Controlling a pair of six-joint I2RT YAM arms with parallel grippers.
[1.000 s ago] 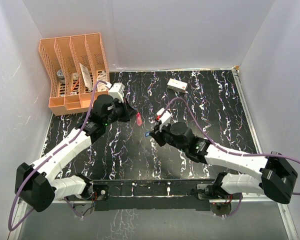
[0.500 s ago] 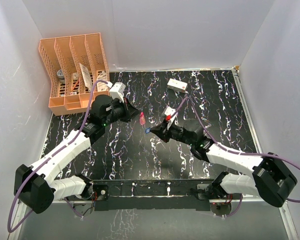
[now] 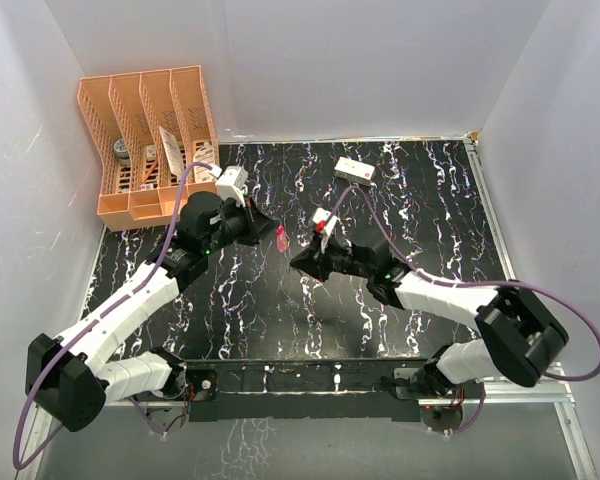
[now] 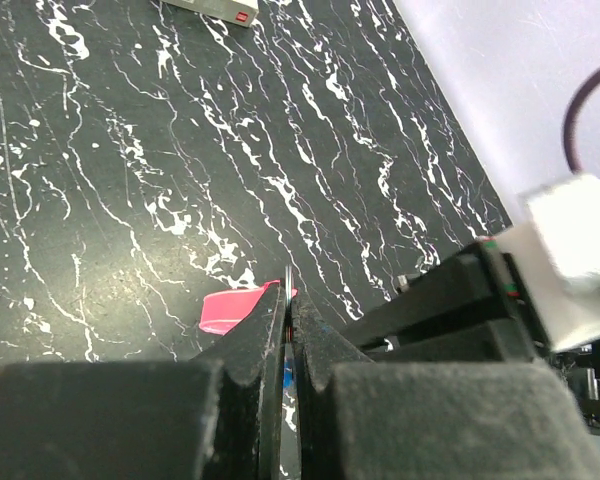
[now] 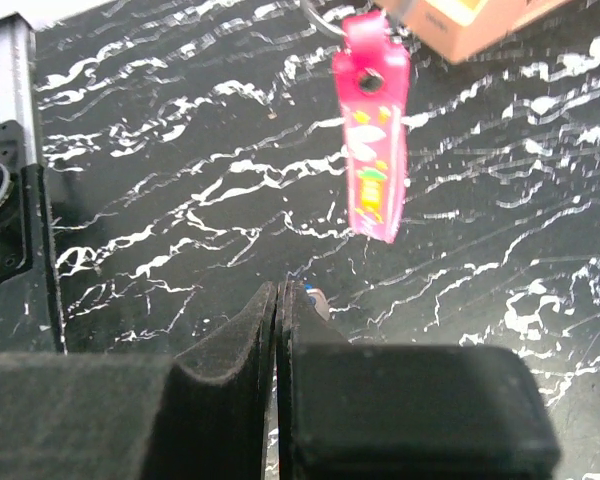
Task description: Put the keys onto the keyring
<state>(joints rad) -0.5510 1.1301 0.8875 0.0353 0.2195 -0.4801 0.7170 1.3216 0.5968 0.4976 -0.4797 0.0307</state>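
Observation:
My left gripper (image 3: 268, 228) is shut on the thin metal keyring (image 4: 289, 282), whose edge sticks out between the closed fingertips in the left wrist view. The slim pink tag (image 3: 282, 238) hangs from that ring; it shows beside the left jaws (image 4: 232, 308) and dangles ahead in the right wrist view (image 5: 372, 140). My right gripper (image 3: 300, 260) sits just below and right of the pink tag, shut on the blue-headed key (image 5: 311, 296); only a small blue and pale bit peeks out at the fingertips (image 5: 298, 300).
A white rectangular box (image 3: 354, 171) lies at the back of the black marbled table (image 3: 430, 220). An orange file rack (image 3: 145, 140) holding small items stands at the back left. White walls close in the left, back and right sides.
My right gripper has turned and shifted a little with the blue key, closing in on the hanging pink tag. The left gripper has held the keyring almost still.

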